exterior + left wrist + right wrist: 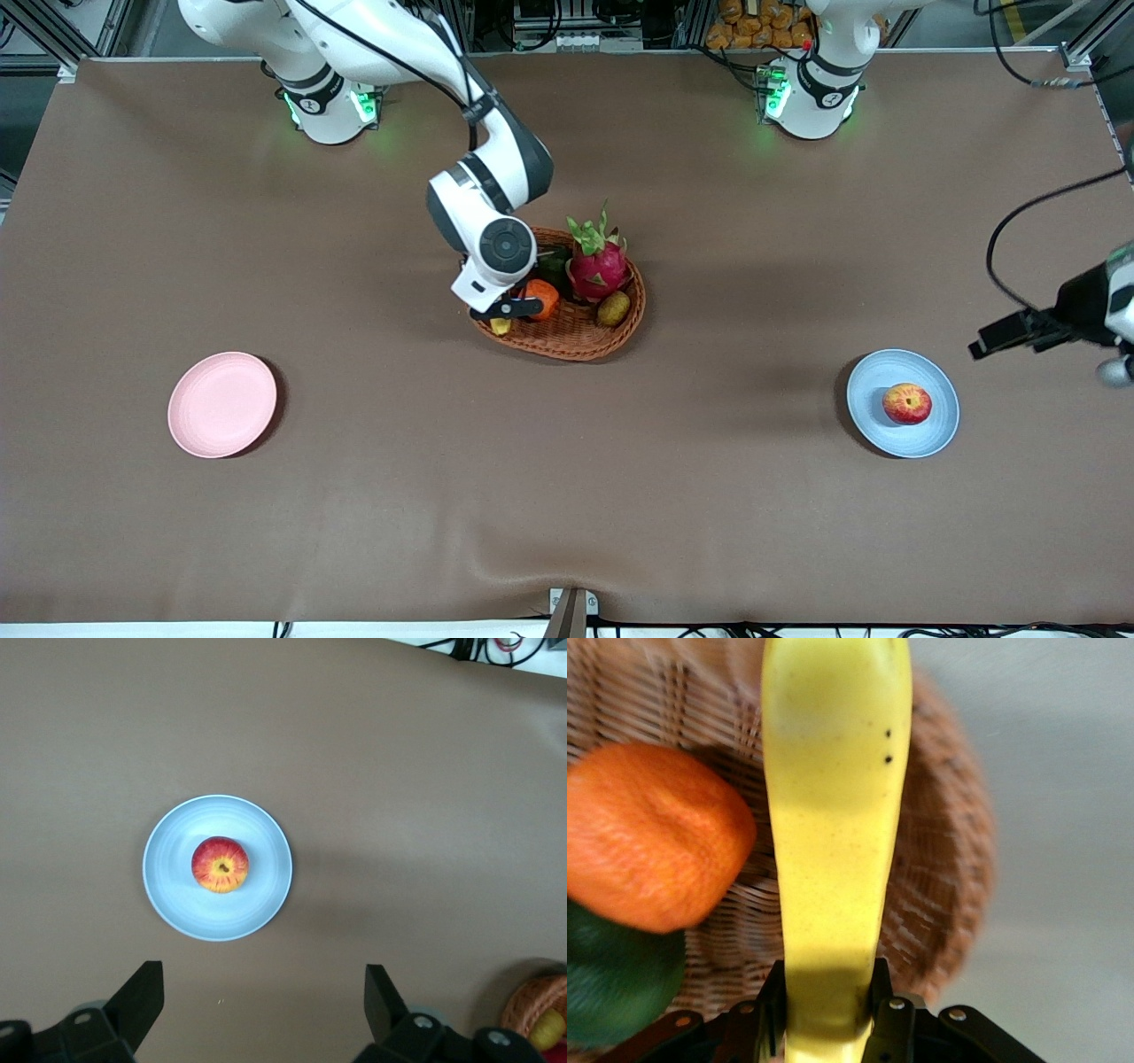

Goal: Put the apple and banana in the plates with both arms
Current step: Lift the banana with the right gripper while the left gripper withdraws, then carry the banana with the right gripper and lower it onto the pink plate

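Banana [833, 815] is being lifted from our basket [576, 332], our right gripper [828, 1014] clenching its end between both fingers. Our left gripper [264, 1001] is hovering spread wide, apart from the apple [906, 403] sitting on the blue plate [941, 434].

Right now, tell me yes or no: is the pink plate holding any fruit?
No, the pink plate lies bare, while the banana is being lifted from the basket, clamped in the right claw.
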`<state>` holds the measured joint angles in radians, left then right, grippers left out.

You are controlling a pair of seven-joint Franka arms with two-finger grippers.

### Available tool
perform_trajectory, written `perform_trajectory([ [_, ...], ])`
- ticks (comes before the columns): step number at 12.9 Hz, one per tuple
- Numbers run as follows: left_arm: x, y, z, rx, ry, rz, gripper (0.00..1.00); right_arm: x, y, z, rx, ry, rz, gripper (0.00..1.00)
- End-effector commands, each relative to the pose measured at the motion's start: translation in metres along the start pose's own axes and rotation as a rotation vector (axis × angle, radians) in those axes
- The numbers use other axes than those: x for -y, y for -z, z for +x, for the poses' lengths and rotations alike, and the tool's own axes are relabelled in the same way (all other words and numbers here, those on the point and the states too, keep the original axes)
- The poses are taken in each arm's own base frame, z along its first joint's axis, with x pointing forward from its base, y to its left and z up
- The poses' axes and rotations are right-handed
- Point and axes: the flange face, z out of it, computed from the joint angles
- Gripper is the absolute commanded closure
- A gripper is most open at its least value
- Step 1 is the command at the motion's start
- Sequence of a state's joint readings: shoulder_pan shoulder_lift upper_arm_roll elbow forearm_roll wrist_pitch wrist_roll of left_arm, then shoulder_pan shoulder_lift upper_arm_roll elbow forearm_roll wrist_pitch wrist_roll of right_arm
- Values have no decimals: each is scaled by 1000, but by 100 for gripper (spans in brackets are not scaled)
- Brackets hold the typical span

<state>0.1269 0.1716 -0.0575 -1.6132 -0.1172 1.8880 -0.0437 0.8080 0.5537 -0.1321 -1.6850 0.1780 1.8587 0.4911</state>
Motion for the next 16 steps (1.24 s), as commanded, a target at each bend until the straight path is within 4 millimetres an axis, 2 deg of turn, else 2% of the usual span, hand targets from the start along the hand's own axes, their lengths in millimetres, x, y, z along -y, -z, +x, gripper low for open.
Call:
perform_trajectory([
  [1,-20,41,-26,-13,0,89,0,-21,64,-6,-2,-30,33,100],
  [2,-23,52,-31,-5,-1,105,0,-29,80,-4,-8,-41,43,100],
  [4,-25,79,-37,35,-1,113,0,-66,103,5,-26,-90,77,100],
  [8,-27,108,-46,45,-4,118,0,-158,129,29,-29,-178,139,100],
  [10,-27,114,-47,38,-6,119,0,-218,141,34,-14,-167,166,100],
  [11,-29,114,-50,57,-9,119,0,-251,144,38,-10,-172,184,100],
  [13,-49,138,-65,31,-37,118,0,-318,136,47,-8,-177,155,100],
  [16,-56,151,-79,42,-49,119,0,-392,114,59,-2,-158,2,100],
])
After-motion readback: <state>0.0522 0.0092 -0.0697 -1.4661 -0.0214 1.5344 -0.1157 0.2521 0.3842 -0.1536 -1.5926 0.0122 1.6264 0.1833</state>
